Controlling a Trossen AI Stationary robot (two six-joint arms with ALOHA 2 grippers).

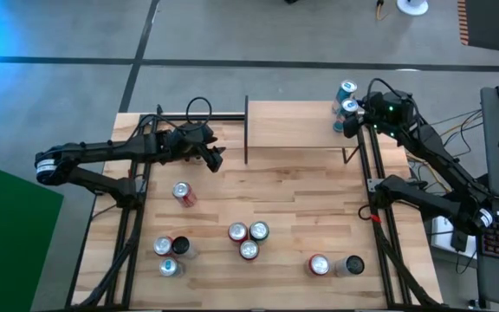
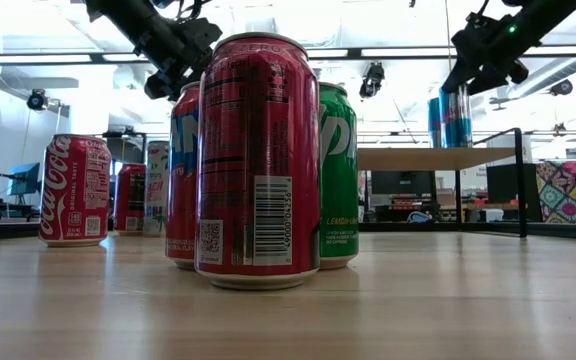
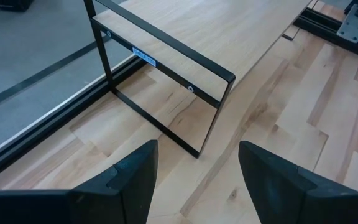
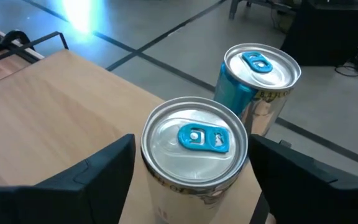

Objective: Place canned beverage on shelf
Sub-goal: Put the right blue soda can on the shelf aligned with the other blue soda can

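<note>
Two arms work your table (image 1: 293, 208), itemised here from largest to smallest.

Shelf (image 1: 297, 126): the light-wood board on black uprights stands at the far centre-right of the table.

Left arm: you see it reaching in from the left, its left gripper (image 1: 218, 159) hovering just left of the shelf's left upright with its fingers (image 3: 135, 177) spread and nothing between them.

Right arm: your right gripper (image 1: 353, 120) sits at the shelf's far right corner, fingers (image 4: 101, 168) spread either side of a blue-tabbed can (image 4: 194, 155) standing on the board; whether they touch it cannot be told.

Second blue can (image 4: 260, 81): upright, just beyond the first on the same corner.

Loose cans: a trio (image 1: 248, 238) near centre, a red can (image 1: 183, 194) standing left of centre, three more (image 1: 171, 253) near left, two (image 1: 336, 265) near right.
</note>
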